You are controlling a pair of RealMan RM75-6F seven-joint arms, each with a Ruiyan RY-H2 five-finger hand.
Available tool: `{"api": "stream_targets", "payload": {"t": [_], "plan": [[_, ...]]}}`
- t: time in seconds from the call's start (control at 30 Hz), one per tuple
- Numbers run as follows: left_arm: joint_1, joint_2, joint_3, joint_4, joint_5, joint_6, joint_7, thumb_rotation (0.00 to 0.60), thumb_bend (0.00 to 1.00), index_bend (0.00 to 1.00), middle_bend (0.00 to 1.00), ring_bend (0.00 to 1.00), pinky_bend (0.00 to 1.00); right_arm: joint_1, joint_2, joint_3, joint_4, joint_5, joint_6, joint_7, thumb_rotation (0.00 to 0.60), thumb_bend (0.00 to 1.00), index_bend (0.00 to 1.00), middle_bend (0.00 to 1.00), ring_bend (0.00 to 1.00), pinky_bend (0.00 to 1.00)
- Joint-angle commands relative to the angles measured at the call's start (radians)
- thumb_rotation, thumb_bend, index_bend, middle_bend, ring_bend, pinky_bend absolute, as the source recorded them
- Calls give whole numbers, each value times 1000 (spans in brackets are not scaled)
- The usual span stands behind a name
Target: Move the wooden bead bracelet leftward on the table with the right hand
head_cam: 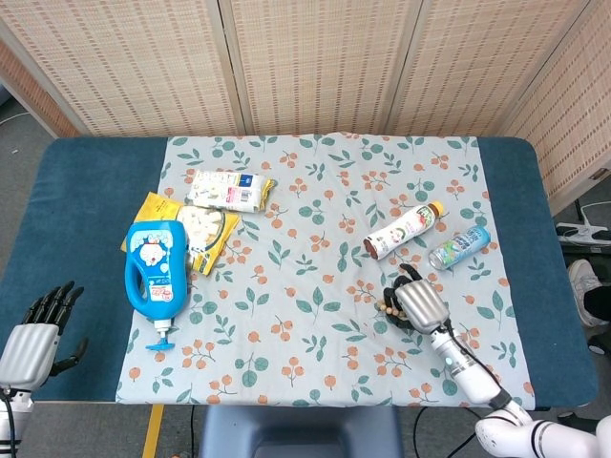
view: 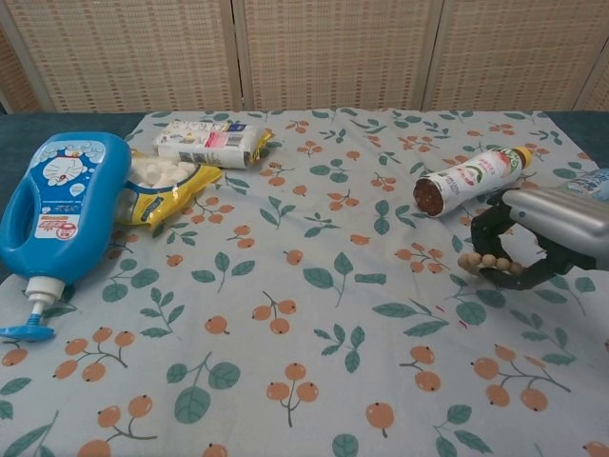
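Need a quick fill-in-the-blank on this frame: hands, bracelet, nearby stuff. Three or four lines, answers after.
1. The right hand has its dark fingers curled around the ____.
2. The left hand holds ____.
3. The blue pump bottle lies on the ____ half of the flowered cloth.
4. Just behind the bead bracelet, the white bottle lies on its ____.

Missing words: bead bracelet; nothing; left; side

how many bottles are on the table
3. The blue pump bottle lies at the left beside the yellow bag. The white bottle and the small blue bottle lie side by side at the right, just beyond the right hand. None look hidden.
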Motion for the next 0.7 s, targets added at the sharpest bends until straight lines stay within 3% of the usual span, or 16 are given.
{"api": "stream_targets", "payload": {"t": [0.03,0.17,0.3,0.4,0.5,0.7], "plan": [[0,-1,0,1,0,-1,2,600,420,0,0,0,133,17,132,82,-271,195,-201,409,600,782,832,695,348,135],[0,-3,1,0,1,-3,5,600,420,0,0,0,133,43,259,204,-434,359,-472,856,600,784,832,696,352,144],[-2,-3,-1,-1,-1,-6,7,600,420,0,0,0,134,13,300,355,-473,406,-714,1241,600,787,828,696,353,147],[-2,-3,-1,-1,-3,-9,9,600,420,0,0,0,134,-59,266,453,-472,345,-810,1390,600,809,815,697,354,151],[-2,-4,-1,0,-5,-12,9,600,420,0,0,0,134,-149,216,514,-486,245,-838,1467,600,847,793,697,362,210],[-5,-4,0,2,-7,-21,10,600,428,0,0,0,144,-260,155,522,-523,34,-820,1608,597,853,709,696,371,249]]}}
